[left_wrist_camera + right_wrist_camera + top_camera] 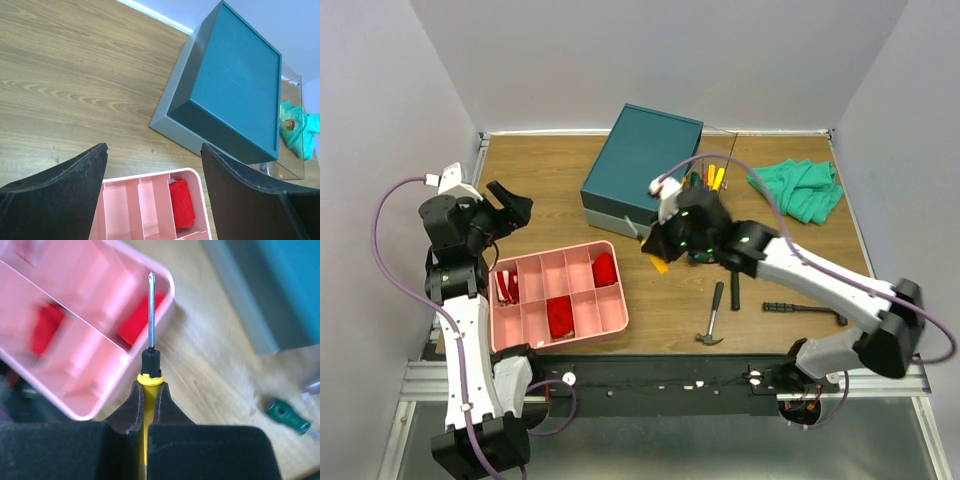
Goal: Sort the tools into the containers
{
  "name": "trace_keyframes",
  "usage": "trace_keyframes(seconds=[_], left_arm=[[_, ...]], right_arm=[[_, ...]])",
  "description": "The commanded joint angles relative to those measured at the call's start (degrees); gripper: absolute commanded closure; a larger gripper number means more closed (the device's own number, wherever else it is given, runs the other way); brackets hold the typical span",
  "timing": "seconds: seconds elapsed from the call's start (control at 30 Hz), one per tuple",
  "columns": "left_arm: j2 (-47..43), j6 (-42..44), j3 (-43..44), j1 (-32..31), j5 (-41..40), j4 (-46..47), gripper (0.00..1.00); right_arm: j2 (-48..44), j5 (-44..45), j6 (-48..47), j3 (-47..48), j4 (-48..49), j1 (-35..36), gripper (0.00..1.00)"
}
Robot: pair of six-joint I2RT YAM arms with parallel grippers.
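Right wrist cam: right gripper (148, 399) pinches yellow screwdriver (151, 362) by handle, mid-worktop, betw. pink tray (167, 285) & teal box (645, 155). Left gripper (154, 152) fingers spread, empty, nr left edge. Risk: slim handle may pivot in grip; tip could snag drawer (292, 150) wall.

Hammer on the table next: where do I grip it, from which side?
Take the hammer mid-handle, from straight above. It lies flat, its slim black handle running roughly front to back with the steel head at the near end, so close across the handle.
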Motion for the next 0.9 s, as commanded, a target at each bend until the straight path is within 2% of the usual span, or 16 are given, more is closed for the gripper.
trace_keyframes(seconds=[0.0, 0.07, 0.23, 0.5, 0.53, 0.57, 0.67, 0.77, 0.8, 0.87], left_arm=[[1.83, -0.07, 1.69, -1.57, 3.85, 0.90, 0.16], [2.02, 0.20, 2.57, -2.36, 3.50, 0.81, 0.15], [4.21, 2.04, 3.45, -3.94, 4.55, 0.99, 0.15], [6.23, 1.78, 4.59, -4.56, 4.81, 2.66, 0.16], [6.41, 2.13, 4.86, -4.56, 4.90, 2.57, 0.15], [6.50, 2.31, 5.55, -4.65, 5.16, 2.48, 0.15], [7.20, 2.14, 7.05, -4.65, 6.04, 2.57, 0.15], [7.64, 2.05, 7.49, -4.74, 7.19, 3.53, 0.15], [7.55, 1.44, 7.50, -4.82, 7.62, 3.80, 0.15], [7.29, 0.82, 6.97, -4.91, 8.59, 5.29, 0.15]], right_arm=[[-7.38, -6.99, 2.30, 0.11, 3.98, -6.33, 1.00], [-7.39, -5.41, 6.70, 1.51, 4.26, -11.86, 0.99], [-1.79, -2.42, 7.41, 6.77, 8.30, -21.79, 0.99], [10.80, 1.01, 11.55, 16.02, 5.31, -29.01, 0.99], [11.32, 1.01, 10.76, 16.46, 5.23, -29.45, 0.91], [11.76, 1.01, 10.14, 16.98, 5.14, -29.46, 0.60], [9.67, -1.09, 6.37, 16.73, 6.18, -29.54, 0.31], [2.03, -7.05, -2.75, 10.85, 11.02, -29.54, 0.22], [0.36, -12.90, -5.92, 9.18, 11.20, -29.54, 0.21], [-4.74, -20.13, -18.73, 4.00, 9.81, -29.46, 0.21]])
